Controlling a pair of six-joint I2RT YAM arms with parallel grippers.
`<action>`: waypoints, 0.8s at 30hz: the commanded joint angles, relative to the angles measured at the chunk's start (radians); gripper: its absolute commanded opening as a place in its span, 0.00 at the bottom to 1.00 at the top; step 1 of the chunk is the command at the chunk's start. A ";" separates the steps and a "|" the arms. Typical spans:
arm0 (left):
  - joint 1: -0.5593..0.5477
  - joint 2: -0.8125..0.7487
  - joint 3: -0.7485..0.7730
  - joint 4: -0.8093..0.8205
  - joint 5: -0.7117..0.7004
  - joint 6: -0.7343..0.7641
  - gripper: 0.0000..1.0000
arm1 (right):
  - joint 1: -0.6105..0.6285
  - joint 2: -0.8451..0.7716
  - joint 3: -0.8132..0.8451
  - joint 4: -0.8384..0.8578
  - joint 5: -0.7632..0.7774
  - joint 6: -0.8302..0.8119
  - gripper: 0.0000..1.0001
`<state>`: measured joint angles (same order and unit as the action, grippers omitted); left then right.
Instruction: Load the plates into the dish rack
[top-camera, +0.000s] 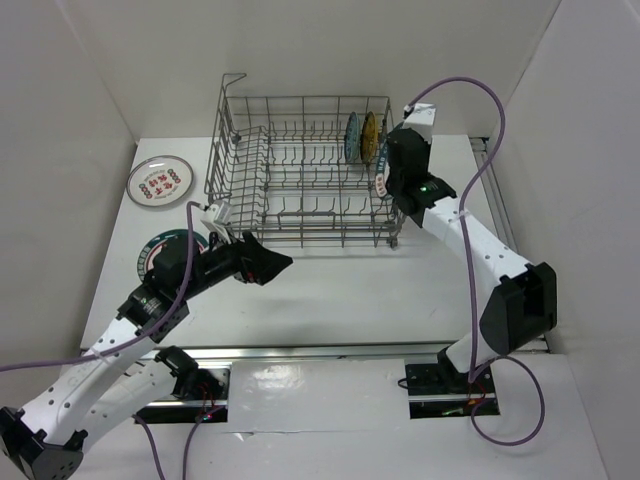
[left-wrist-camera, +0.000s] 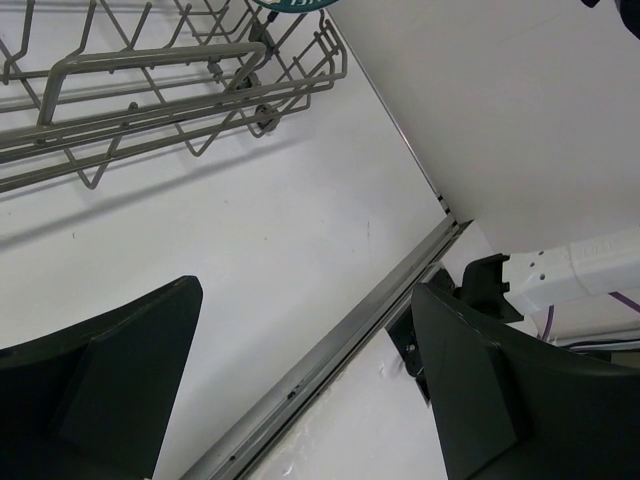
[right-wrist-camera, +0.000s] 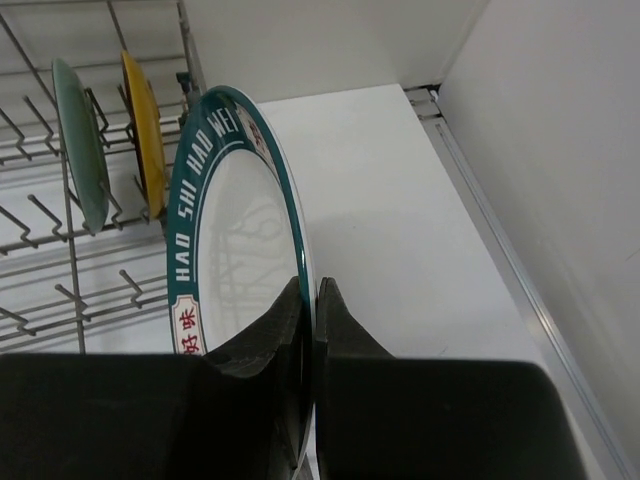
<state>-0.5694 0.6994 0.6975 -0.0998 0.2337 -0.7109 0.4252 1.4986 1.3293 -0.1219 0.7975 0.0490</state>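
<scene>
rack edges: dish rack (top-camera: 300, 175) sits toward the back wall, its right end near the side wall, with a strip of white table (top-camera: 440, 150) between them.
front room: open table between the rack's near edge and the arm bases.
left gripper (top-camera: 272, 262): fingers spread wide, holding nothing, just in front of the rack.
right gripper (right-wrist-camera: 310, 292): pinched tight on the rim of the lettered plate (right-wrist-camera: 235, 240).
lettered plate: upright at the rack's right end, beside the yellow plate (right-wrist-camera: 145, 130); white centre, teal band reading "hao shi hao wei".
teal-blue plate (right-wrist-camera: 80, 140): upright in the tines.
red-marked plate (top-camera: 159, 181): flat on the table, left of the rack.
</scene>
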 joint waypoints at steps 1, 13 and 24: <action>-0.003 -0.011 -0.001 0.037 0.010 0.008 1.00 | -0.008 0.005 0.057 0.093 -0.003 -0.008 0.00; -0.003 -0.040 -0.021 0.018 -0.008 0.008 1.00 | 0.047 0.101 0.077 0.125 -0.001 -0.040 0.00; -0.003 -0.083 0.008 -0.188 -0.276 -0.060 1.00 | 0.098 0.190 0.078 0.102 0.022 -0.037 0.24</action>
<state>-0.5694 0.6373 0.6685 -0.2230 0.0856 -0.7216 0.5041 1.6997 1.3632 -0.0967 0.7891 0.0017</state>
